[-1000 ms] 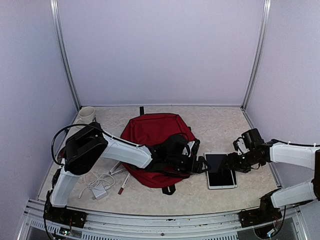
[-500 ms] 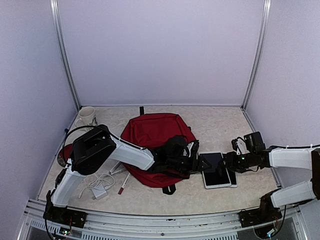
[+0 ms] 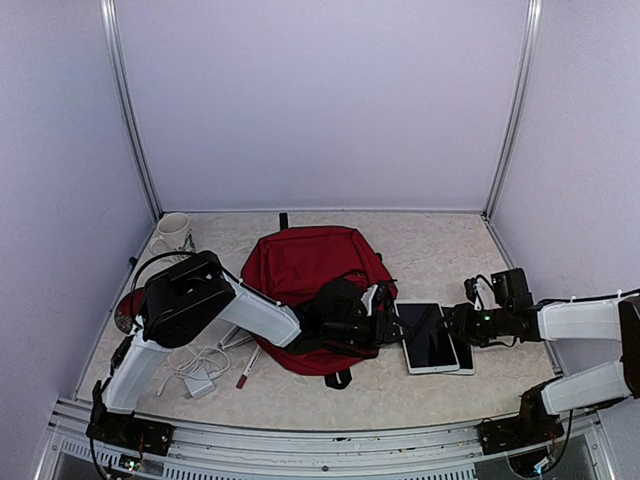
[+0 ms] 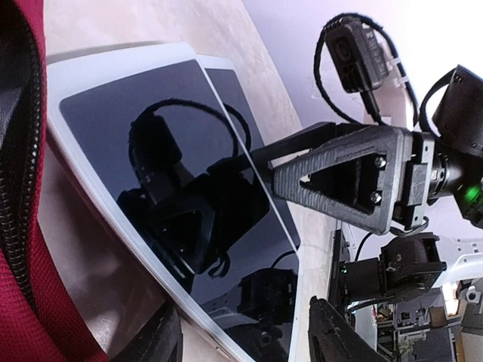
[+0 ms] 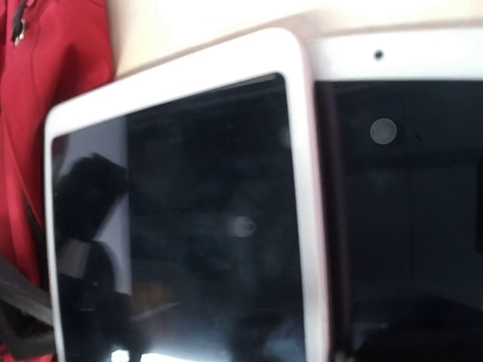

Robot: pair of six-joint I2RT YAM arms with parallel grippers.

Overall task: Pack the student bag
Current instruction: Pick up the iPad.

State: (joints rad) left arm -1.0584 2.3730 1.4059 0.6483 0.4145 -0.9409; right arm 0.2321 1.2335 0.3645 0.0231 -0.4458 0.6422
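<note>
Progress looks slight, as I judge it. Nearest me, toward the near-left corner of the table [image 3: 440, 250], a white charger [image 3: 200, 380] with its cable and a pen [image 3: 247, 368] lie outside the student bag [image 3: 305, 265].

Further in, right of centre, a tablet [image 3: 425, 342] lies flat, mostly on top of a second one of about the same size [image 3: 467, 358]; both are out on the table too. My left gripper [image 3: 388, 326] reaches across the bag to the tablet's left edge. Its jaws stand apart either side of that edge, and I see no grip made yet. My right gripper [image 3: 455, 325] is at the tablet's opposite side, one finger over the screens; its jaws are partly open.

The bag lies flat at the middle of the table, its zip edge just beside the tablet. I cannot see inside it, so I count nothing as packed.

At the far-left corner stands a mug [image 3: 172, 230], well apart from the bag.

By my reckoning the tablet is the step in hand, and the other loose things are left to do.
</note>
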